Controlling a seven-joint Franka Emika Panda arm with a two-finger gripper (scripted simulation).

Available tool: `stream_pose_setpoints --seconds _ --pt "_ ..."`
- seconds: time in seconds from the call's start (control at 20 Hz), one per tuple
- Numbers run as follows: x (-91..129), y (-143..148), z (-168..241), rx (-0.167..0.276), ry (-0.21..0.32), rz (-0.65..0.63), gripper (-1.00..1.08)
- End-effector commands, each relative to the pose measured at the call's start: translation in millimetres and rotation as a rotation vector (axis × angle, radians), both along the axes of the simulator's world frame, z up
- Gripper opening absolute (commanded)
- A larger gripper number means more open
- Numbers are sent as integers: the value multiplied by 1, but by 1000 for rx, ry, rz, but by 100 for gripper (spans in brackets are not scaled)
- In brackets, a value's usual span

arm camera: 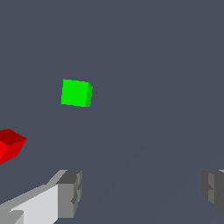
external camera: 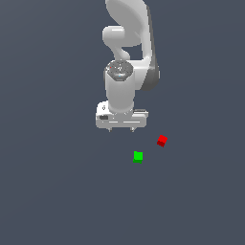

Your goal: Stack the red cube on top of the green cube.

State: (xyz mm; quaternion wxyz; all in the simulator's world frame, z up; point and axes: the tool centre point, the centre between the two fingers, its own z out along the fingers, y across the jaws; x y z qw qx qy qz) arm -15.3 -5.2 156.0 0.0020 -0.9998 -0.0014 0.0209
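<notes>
The red cube [external camera: 162,140] rests on the dark grey floor at the exterior view's right of centre, turned at an angle. The green cube [external camera: 138,156] lies a short way from it, lower and further to the exterior view's left, apart from it. My gripper [external camera: 122,129] hangs above the floor, up and to the exterior view's left of both cubes, open with nothing between its fingers. The wrist view shows the green cube [arm camera: 76,92] whole, the red cube [arm camera: 9,145] cut by the frame edge, and both fingertips [arm camera: 70,192] spread wide apart.
The white arm [external camera: 127,57] rises behind the gripper toward the exterior view's top. The plain dark grey floor [external camera: 57,191] spreads all around the cubes.
</notes>
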Motion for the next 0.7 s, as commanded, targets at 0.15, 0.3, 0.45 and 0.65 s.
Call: stream_pose_setpoints --seconds 0.15,0.3,0.45,0.65 --pt "-1 1 -1 0 0 -4 100" --pt "-3 6 -2 0 -1 -15 100" --pt "-6 13 -5 -1 -2 -33 100" --pt "-11 27 -11 -2 -5 -69 100"
